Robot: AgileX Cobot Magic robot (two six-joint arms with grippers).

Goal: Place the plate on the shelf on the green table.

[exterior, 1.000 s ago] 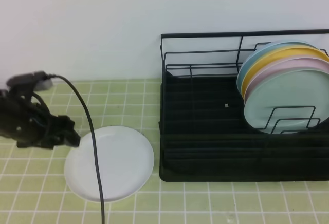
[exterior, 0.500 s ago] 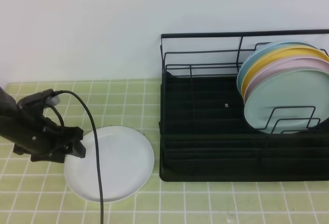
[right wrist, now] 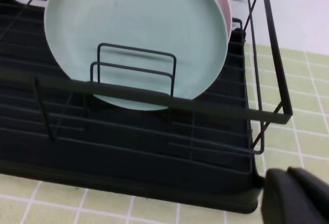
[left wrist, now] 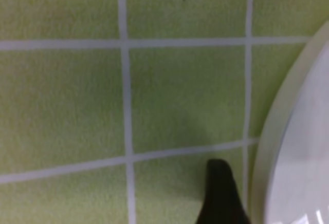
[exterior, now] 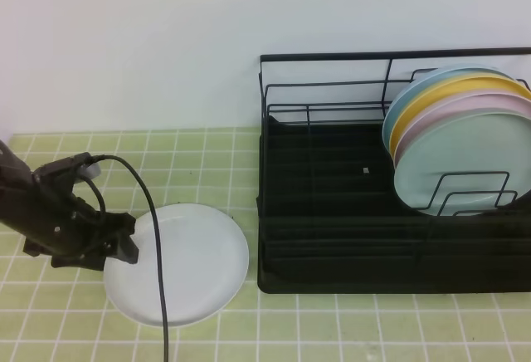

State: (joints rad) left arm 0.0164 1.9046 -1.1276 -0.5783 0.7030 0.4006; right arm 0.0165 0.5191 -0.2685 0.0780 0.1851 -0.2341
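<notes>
A: Nearest, what's at the left end effector [exterior: 124,244]?

B: Its black fingers stand spread wide, gripping nothing, low over the counter of small matte yellow-green square tiles with white grout [exterior: 207,154]. A dark fingertip [left wrist: 220,193] sits just beside the raised rim of the glossy plain white round plate [exterior: 187,264], which lies flat, extending rightward from it.

A: And farther right?

B: The black wire dish rack with its ridged tray base [exterior: 332,229], well apart from that end effector. A smooth mint-green plate [right wrist: 139,34] leans in the wire dividers, pink, yellow and blue plates behind.

A: The right end effector [right wrist: 295,196]?

B: Closed, empty, a rounded black shape near the rack's front corner.
</notes>
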